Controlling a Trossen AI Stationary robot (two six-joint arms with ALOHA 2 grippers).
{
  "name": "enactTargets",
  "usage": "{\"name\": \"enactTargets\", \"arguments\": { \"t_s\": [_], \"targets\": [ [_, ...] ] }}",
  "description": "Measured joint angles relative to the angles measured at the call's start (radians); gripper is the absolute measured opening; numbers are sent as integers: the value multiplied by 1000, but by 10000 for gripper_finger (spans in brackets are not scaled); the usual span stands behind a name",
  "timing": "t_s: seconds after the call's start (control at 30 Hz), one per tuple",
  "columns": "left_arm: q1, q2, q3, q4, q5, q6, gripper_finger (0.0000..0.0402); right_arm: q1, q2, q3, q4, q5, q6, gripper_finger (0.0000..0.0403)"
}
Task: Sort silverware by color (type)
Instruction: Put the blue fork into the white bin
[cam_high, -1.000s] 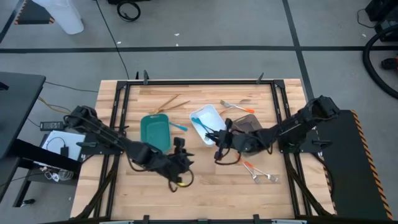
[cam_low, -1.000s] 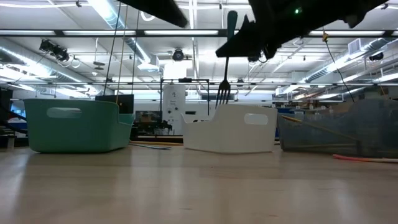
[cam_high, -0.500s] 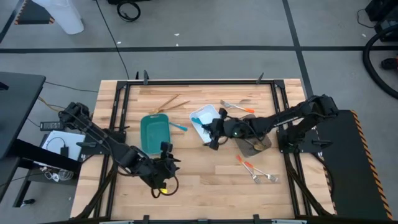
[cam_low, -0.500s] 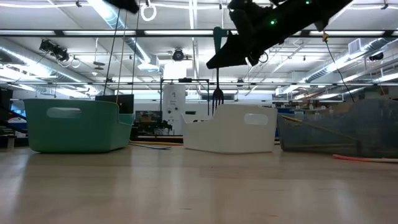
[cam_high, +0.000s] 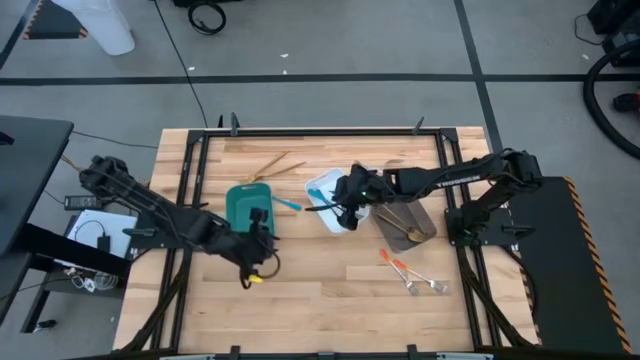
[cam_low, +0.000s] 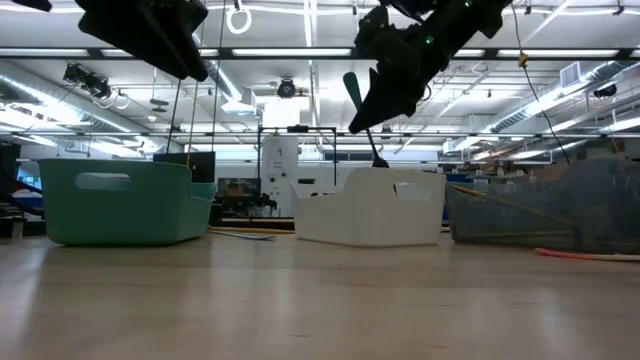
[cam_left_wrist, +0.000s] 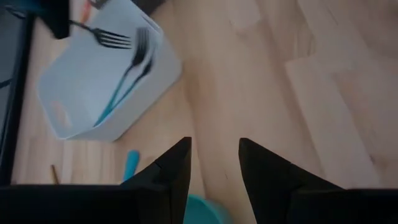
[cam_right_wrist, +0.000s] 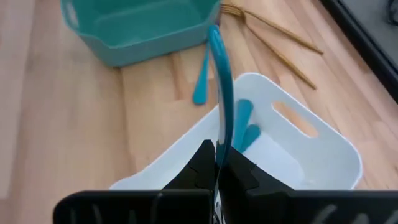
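Right arm has swung its blue fork (cam_right_wrist: 221, 81) from beside the white tray (cam_high: 322, 187) to above it; jaws clenched on the fork, tines down over the tray. Left jaws (cam_left_wrist: 213, 163), released, retreated near the teal tray (cam_high: 246, 208).

Blue fork (cam_right_wrist: 221, 99) in right hand (cam_right_wrist: 216, 167)

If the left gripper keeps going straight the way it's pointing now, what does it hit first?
Probably bare table. The left gripper, fingers open and empty, looks along the wood, with the white tray off to one side of that line, so it likely misses it. Depth is hard to judge.
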Motion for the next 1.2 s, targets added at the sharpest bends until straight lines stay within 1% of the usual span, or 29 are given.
{"name": "enactTargets", "arguments": {
  "t_s": [0.17,0.27,0.47,0.57,0.67,0.8,0.97,1.1,1.2],
  "targets": [
    [-16,-108,-90,112,4,-1,142,-1,0,53,-94,-43,-26,9],
    [-40,-150,-145,211,3,1,142,-5,4,78,-130,-43,-27,9],
    [-54,-200,-258,346,3,-1,142,-26,6,79,-129,-47,-28,9],
    [-42,-226,-308,402,4,0,142,-40,6,79,-124,-69,-34,9],
    [-21,-253,-348,466,4,25,142,-49,6,79,-106,-68,-35,9],
    [17,-277,-389,588,4,95,142,-53,12,79,-71,-70,-35,10],
    [57,-281,-452,760,59,138,142,-54,45,81,-62,-73,-27,10],
    [76,-281,-494,830,60,142,142,-55,60,80,-93,-86,-17,10],
    [89,-281,-497,857,60,144,142,-59,58,80,-101,-98,-9,10]
  ]
}}
